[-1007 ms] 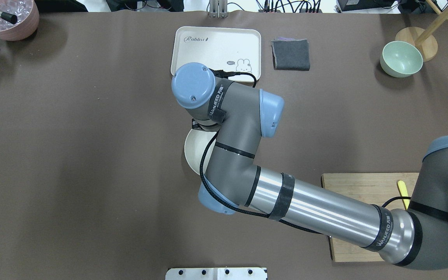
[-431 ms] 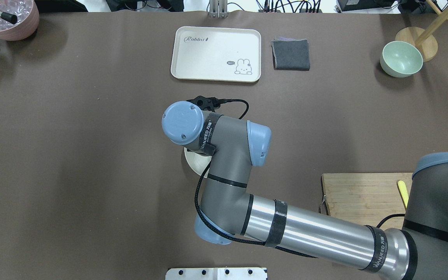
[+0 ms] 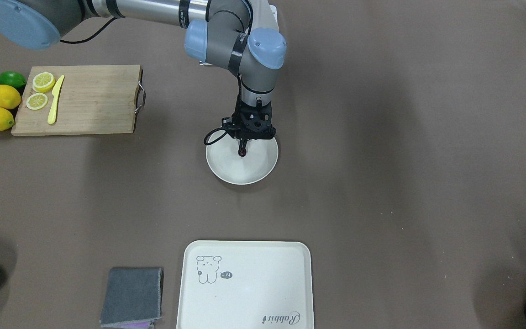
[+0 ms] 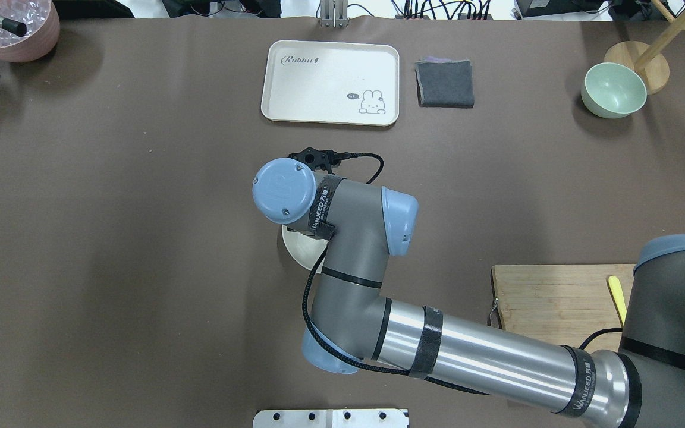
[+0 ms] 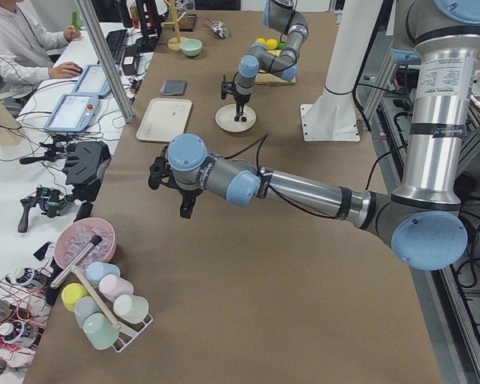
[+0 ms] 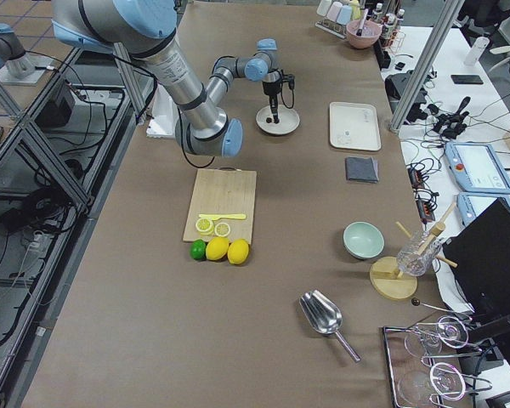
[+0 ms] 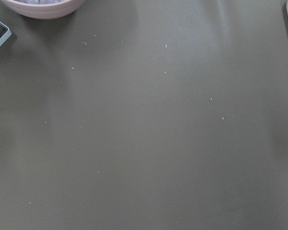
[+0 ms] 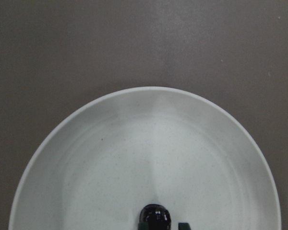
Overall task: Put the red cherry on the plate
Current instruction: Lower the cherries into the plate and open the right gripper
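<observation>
– Over the plate (image 3: pixel 226 172), what does the right gripper (image 3: pixel 243 147) have?
– The cherry (image 3: pixel 243 154). The fingers point straight down, drawn almost together, and are opening to release the dark fruit at their tips.
– Does the cherry touch the plate?
– It sits low over the dish, near its middle. Whether it touches cannot be told. The right wrist view shows its glossy round top at the bottom edge, with the pale dish spread beyond.
– And the left gripper (image 5: pixel 184 210)?
– It hangs above bare table, well apart from the plate, toward the end with the pink bowl (image 5: pixel 84 240). Only the side view shows it, with its fingers wide open.
– What else lies about?
– The tray (image 3: pixel 244 292) lies beyond the plate, away from the robot. The board (image 3: pixel 94 100), with lemon slices (image 3: pixel 40 90) and a knife (image 3: pixel 55 99), lies off to the robot's right.
</observation>
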Controlling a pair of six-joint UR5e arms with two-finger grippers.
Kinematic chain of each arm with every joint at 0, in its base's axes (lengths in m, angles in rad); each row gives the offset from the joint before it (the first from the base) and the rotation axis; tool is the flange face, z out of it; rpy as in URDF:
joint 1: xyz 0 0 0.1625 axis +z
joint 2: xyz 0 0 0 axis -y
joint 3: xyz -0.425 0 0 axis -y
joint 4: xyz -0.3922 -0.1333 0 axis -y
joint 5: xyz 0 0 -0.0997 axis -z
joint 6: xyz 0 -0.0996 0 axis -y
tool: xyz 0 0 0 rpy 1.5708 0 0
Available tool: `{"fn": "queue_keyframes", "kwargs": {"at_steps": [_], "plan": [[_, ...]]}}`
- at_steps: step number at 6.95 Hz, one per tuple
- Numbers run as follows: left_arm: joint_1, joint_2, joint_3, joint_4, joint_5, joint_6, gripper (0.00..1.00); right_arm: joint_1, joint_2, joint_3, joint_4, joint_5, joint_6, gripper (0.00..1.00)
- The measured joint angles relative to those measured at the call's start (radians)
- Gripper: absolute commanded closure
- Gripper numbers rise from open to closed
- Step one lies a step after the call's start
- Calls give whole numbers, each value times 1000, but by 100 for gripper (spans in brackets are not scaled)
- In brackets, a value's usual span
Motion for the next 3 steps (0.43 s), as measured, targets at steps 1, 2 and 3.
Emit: {"fn": "queue_keyframes", "kwargs": {"at_steps": [1, 2, 3], "plan": [[-2, 0, 0, 0, 0, -1, 3, 41, -10, 49, -30, 38, -14, 0], [-2, 0, 0, 1, 0, -3, 3, 103, -49, 156, -94, 107, -65, 0], [-2, 1, 2, 2, 1, -3, 3, 180, -124, 304, -169, 178, -162, 0]]}}
